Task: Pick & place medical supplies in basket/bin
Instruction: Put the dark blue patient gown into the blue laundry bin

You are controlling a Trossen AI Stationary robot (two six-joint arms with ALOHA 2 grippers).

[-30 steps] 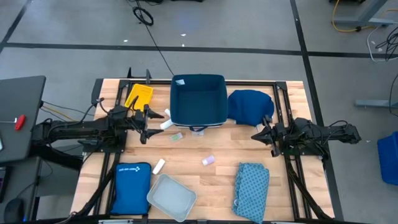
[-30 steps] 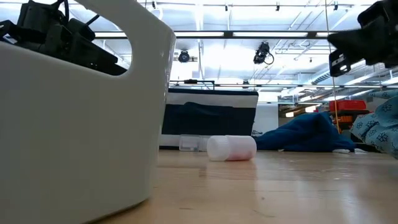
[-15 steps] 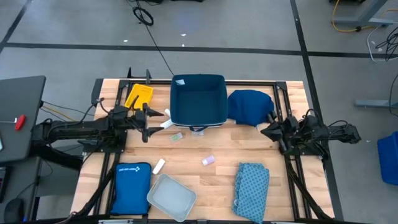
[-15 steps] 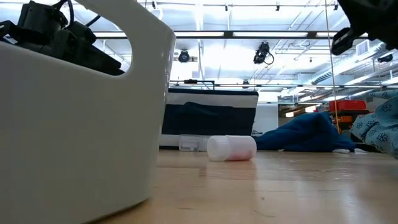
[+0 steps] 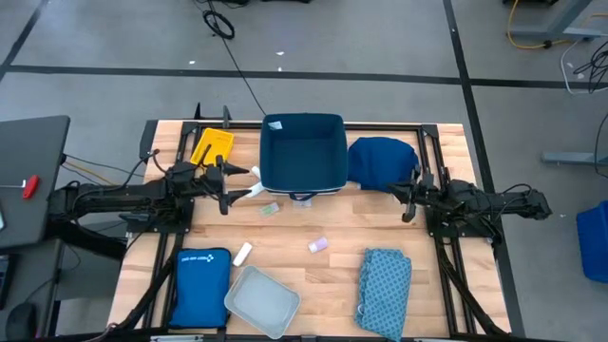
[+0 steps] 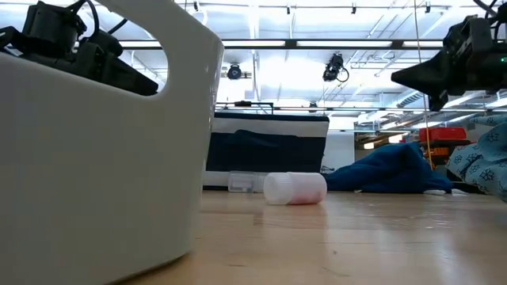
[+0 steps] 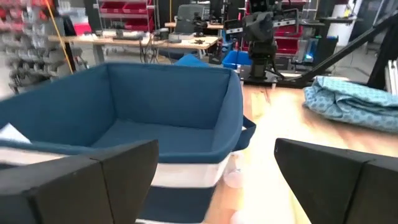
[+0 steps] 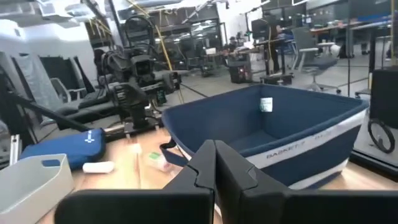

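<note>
The navy bin (image 5: 302, 152) stands at the far middle, the dark blue bundle (image 5: 382, 160) lying right of it. The teal cloth (image 5: 384, 280) lies near right. Vials lie loose on the wood: white (image 5: 243, 253), pinkish (image 5: 317, 244), greenish (image 5: 270, 207) and white (image 5: 255, 189). My left gripper (image 5: 226, 188) is open and empty left of the bin, this last vial just ahead of it. My right gripper (image 5: 404, 201) is shut and empty, above the table just near the bundle. The yellow bin (image 5: 211, 147) is far left, the grey tray (image 5: 261, 300) near left.
A flat blue zip pouch (image 5: 201, 285) lies at the near left beside the tray. A black frame (image 5: 432, 180) runs along the table's edges. Bare wood shows in the middle between the vials and the teal cloth. In the low view the tray's wall (image 6: 95, 158) fills the left.
My right gripper has moved a little toward the table's far side, turning about its wrist, at about the same height. It stays beside the dark blue bundle. The things on the table have not moved.
</note>
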